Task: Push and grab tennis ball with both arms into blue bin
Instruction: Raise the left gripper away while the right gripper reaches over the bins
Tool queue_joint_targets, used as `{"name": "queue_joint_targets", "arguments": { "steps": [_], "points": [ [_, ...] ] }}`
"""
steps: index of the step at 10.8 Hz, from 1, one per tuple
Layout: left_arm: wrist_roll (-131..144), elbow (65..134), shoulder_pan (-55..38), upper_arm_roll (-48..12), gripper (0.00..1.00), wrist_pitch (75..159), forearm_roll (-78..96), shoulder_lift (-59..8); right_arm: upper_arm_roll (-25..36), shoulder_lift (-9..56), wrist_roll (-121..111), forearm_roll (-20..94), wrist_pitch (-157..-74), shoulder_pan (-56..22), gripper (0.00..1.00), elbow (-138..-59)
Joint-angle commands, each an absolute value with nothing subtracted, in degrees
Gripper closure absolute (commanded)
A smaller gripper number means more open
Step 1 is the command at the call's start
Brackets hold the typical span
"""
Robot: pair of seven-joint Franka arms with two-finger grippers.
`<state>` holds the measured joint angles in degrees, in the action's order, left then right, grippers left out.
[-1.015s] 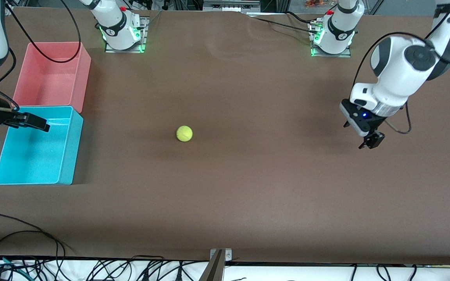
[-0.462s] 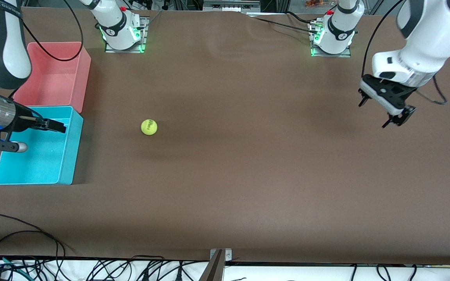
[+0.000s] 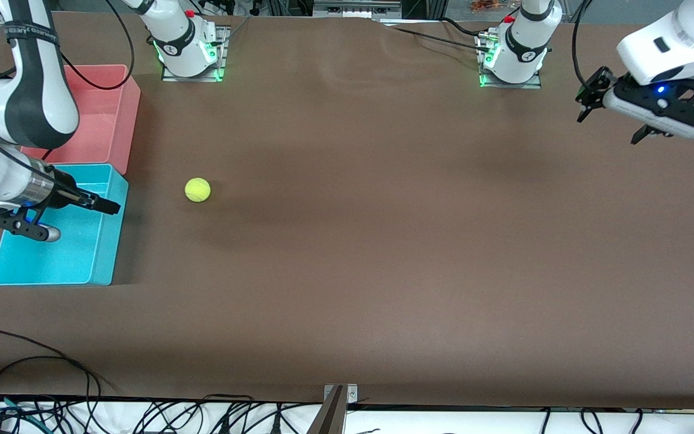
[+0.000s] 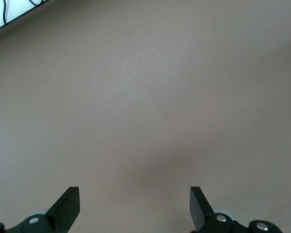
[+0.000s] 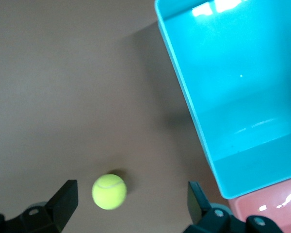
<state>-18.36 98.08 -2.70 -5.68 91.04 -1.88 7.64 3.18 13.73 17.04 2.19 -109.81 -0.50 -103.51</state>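
Observation:
The tennis ball [image 3: 197,190] lies on the brown table a short way from the blue bin [image 3: 103,253], toward the left arm's end, touching nothing. My right gripper [image 3: 110,208] hangs open and empty over the bin wall that faces the ball. In the right wrist view the ball [image 5: 109,191] shows on the table below the open gripper [image 5: 131,200], with the blue bin [image 5: 186,102] beside it. My left gripper [image 3: 607,128] is open and empty, raised over the table at the left arm's end. The left wrist view shows its open gripper [image 4: 135,206] over bare table only.
A pink bin [image 3: 131,120] stands against the blue bin, farther from the front camera; it also shows in the right wrist view [image 5: 274,206]. The arm bases [image 3: 187,51] [image 3: 512,57] stand along the table's back edge. Loose cables [image 3: 28,355] lie at the front edge.
The ball has rolled toward the blue bin. My left gripper has risen and drawn back toward its end of the table. My right gripper has moved across the bin toward the ball.

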Motion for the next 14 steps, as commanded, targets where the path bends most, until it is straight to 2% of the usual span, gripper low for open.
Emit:
{"name": "queue_joint_targets", "arguments": {
  "steps": [1,4,6,7,9,10,12,14],
  "points": [
    [-15.56,91.14,-3.08,-3.7,0.0,83.25,-2.02,5.54,3.34,13.44,35.26,2.99,-115.04,-0.97,0.0,-106.18],
    [-8.28,91.05,-3.08,-4.04,0.0,79.47,-1.41,5.98,3.69,13.88,56.79,2.81,-114.87,-0.53,0.0,-105.91],
    [-8.09,90.88,-3.16,-6.75,0.0,76.64,-1.23,6.06,4.65,15.38,70.43,2.02,-114.61,-0.44,0.0,-105.82],
    [-8.09,89.14,-3.08,-7.81,0.0,76.64,-1.32,5.8,5.62,16.77,77.88,1.93,-114.87,-0.44,0.02,-105.73],
    [-8.17,88.16,-3.08,-8.0,0.0,76.73,-0.71,5.45,6.94,18.97,93.88,-0.43,-115.49,-0.53,0.1,-104.77],
    [-8.09,88.07,-3.16,-8.0,0.0,76.73,-0.79,5.45,7.03,19.42,98.91,-2.27,-115.49,-0.53,0.1,-104.59],
    [-7.82,87.46,-3.25,-8.08,0.0,76.64,-1.14,5.45,7.03,19.34,103.69,-2.37,-115.49,-0.7,0.0,-104.68],
    [-7.73,87.36,-3.25,-9.31,0.0,76.64,-1.49,5.71,6.59,19.07,105.91,-2.98,-115.31,-1.4,0.0,-106.6]
  ]
}}
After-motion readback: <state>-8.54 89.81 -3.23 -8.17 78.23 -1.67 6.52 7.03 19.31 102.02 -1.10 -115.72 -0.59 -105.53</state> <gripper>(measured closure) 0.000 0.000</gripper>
